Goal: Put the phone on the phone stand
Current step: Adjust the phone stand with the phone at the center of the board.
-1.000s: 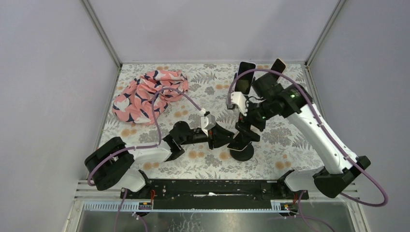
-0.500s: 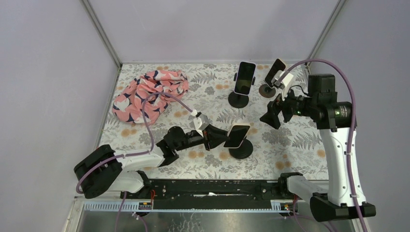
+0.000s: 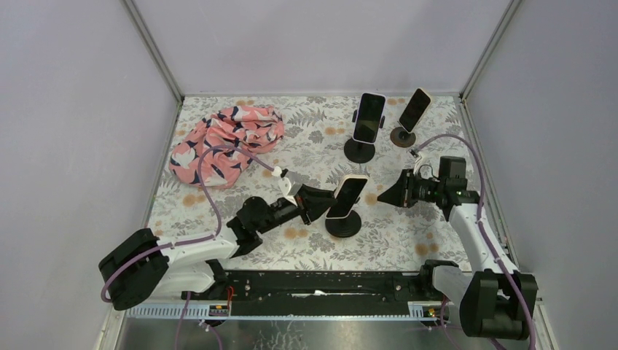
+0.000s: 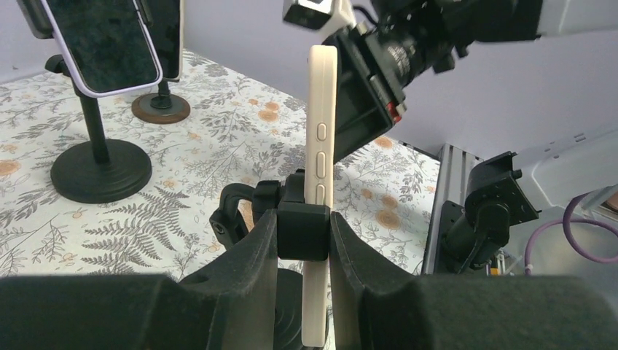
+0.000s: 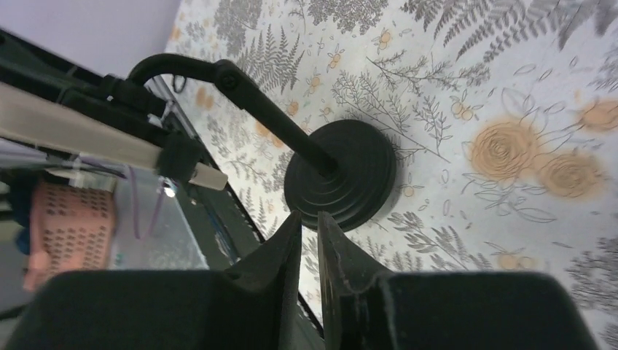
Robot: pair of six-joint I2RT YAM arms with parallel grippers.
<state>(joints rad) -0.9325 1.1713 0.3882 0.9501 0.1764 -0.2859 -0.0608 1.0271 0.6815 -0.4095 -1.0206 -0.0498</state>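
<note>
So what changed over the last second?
Right gripper left the near stand, swung back right and low, and nearly shut, empty. Left gripper shifted that stand, with the phone in it, slightly left; its grip is unchanged. Back stands and cloth stayed put.

Soft, even light from above; the bench (image 3: 313, 138) shows faint shadows. Close fingers (image 4: 248, 284) in both wrist views are blurred.

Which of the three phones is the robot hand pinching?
The cream-cased front phone: the left gripper clamps it at its stand's cradle. The two back phones stand untouched.
</note>
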